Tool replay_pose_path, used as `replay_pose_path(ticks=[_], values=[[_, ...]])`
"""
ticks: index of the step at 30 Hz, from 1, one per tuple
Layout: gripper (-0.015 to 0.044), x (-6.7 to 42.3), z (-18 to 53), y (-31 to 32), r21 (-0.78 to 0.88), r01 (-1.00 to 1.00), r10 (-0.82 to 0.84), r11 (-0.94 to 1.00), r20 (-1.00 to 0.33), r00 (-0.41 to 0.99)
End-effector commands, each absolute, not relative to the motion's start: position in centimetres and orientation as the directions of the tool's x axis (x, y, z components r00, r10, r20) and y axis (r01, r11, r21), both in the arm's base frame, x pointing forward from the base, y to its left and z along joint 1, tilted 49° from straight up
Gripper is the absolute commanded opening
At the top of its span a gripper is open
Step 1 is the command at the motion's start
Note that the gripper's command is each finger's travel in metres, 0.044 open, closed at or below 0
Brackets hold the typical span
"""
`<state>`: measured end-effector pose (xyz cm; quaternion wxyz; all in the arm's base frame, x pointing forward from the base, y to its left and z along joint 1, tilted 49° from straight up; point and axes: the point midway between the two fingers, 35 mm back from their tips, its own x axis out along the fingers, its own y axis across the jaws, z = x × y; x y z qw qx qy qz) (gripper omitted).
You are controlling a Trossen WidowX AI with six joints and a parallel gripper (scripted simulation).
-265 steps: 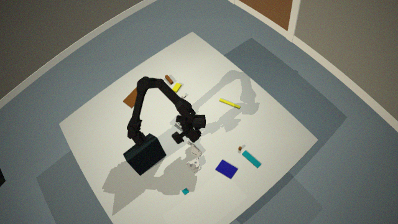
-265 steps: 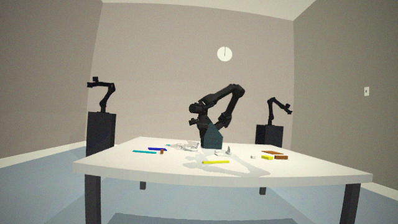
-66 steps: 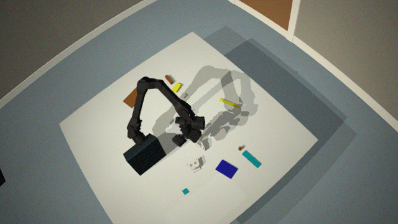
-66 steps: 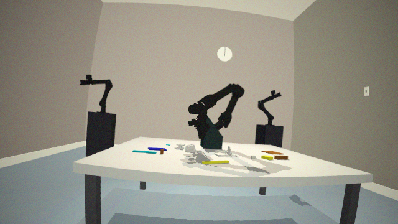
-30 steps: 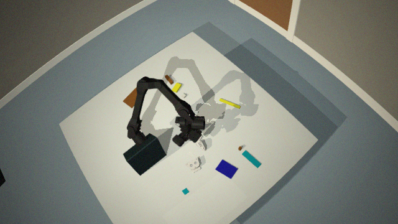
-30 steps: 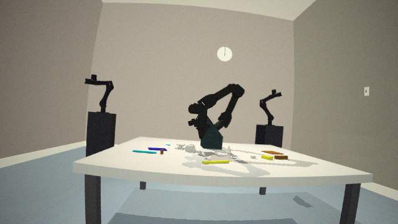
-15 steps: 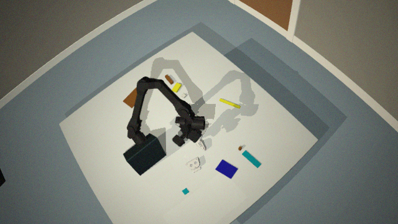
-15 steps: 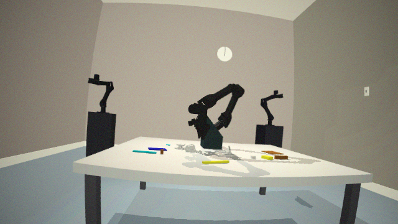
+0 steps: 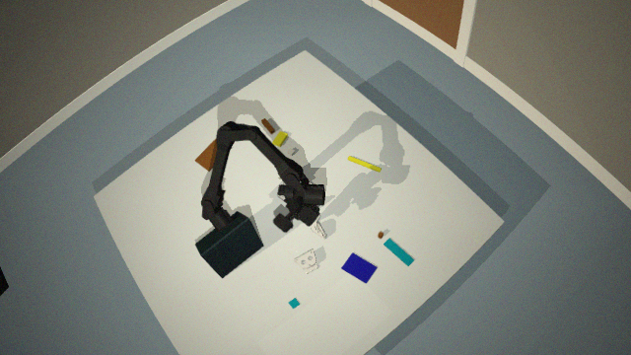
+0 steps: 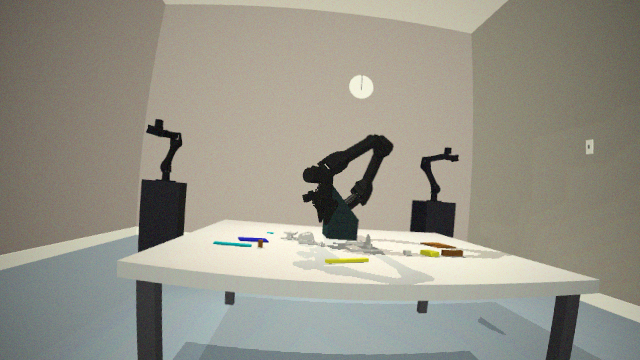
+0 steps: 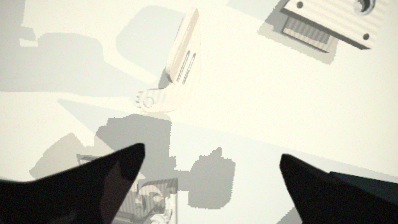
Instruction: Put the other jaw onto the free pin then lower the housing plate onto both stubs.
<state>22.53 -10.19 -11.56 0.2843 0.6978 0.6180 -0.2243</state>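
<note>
My gripper (image 11: 211,154) is wide open and empty above the table. The free jaw (image 11: 186,62) (image 9: 319,228), a pale piece with gear teeth at one end, lies on the table ahead of the fingers in the wrist view. The pale housing plate (image 11: 332,21) (image 9: 307,259) is at the top right there, raised on a block-like part beneath it. The striped base (image 11: 170,187) is at the lower left, partly hidden behind the left finger. Pale curved parts on it show, but the pins and the seated jaw are not clear. The arm hides the base in the top view.
A blue slab (image 9: 359,267) (image 10: 253,239), a teal bar (image 9: 398,251) and a small brown piece (image 9: 381,235) lie beyond the plate. A yellow bar (image 9: 365,164) (image 10: 346,260), a yellow block (image 9: 280,138) and a brown block (image 9: 267,125) lie on the arm's other side.
</note>
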Motion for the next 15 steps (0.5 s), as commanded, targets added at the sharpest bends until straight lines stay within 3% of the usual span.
replay_pose_path(ticks=[1, 7, 15], values=[[0.0440, 22.53, -11.56, -10.19, 0.119, 0.990, 0.735, -0.074, -0.664, 0.135], [0.0440, 22.53, -11.56, -10.19, 0.119, 0.990, 0.735, -0.074, -0.664, 0.135], [0.0230, 22.53, -11.56, -10.19, 0.119, 0.990, 0.735, -0.074, -0.664, 0.135]])
